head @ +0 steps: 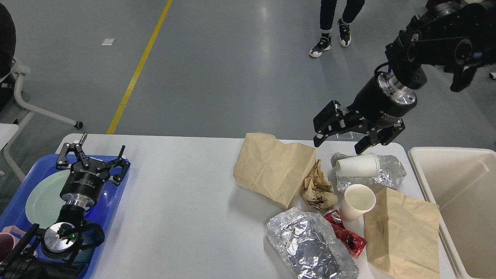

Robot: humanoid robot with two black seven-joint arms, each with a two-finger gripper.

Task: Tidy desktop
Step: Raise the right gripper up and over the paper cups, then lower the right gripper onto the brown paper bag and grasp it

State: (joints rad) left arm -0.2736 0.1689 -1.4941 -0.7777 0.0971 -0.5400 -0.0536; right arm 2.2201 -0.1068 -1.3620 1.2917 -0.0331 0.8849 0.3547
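White rectangular desktop [182,193] remains cluttered: 2 brown paper bags, foil, 2 white paper cups; both grippers, left [95,153] and right [339,140], gape empty.

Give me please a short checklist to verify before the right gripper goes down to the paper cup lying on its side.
1. Right gripper open: ok.
2. Right gripper above the lying cup: not yet, it is high up, nearer to me and left of it.
3. Lying cup free to grasp: cannot tell, it rests on crumpled foil.
4. Upright cup clear of the path: ok, nearer to me.
5. Beige bin has room: ok.
6. Left gripper out of the way, over the blue tray: ok.
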